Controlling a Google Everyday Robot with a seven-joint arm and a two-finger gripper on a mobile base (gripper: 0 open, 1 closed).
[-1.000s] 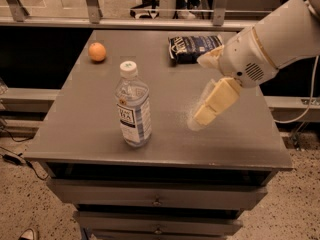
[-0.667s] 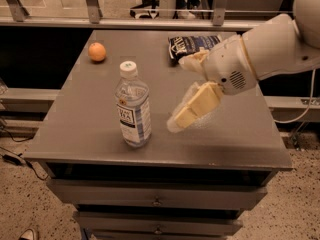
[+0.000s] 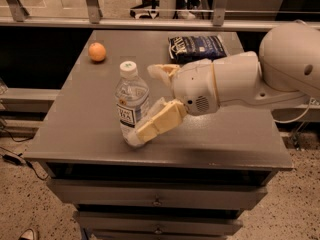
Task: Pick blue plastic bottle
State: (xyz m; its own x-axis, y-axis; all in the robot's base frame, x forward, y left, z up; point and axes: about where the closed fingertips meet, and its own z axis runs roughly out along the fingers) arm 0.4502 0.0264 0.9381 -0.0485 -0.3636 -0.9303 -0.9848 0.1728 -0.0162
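Observation:
The blue plastic bottle (image 3: 129, 101), clear with a white cap and a blue-and-white label, stands upright on the grey table (image 3: 90, 129) near its front. My gripper (image 3: 145, 102) has come in from the right at the bottle's side and is open. The near finger (image 3: 159, 122) lies across the front of the bottle's lower right part. The far finger (image 3: 161, 72) sits behind and to the right of the bottle's shoulder. The jaws are not closed on the bottle. My white arm (image 3: 250, 79) stretches to the right.
An orange (image 3: 97, 51) lies at the table's back left. A dark blue snack bag (image 3: 196, 46) lies at the back, right of centre, behind my wrist. The table's front edge is close below the bottle. A railing runs behind the table.
My gripper has moved left across the table, from well right of the bottle to right against it, with its fingers now on either side of the bottle's right flank. The bottle has not moved.

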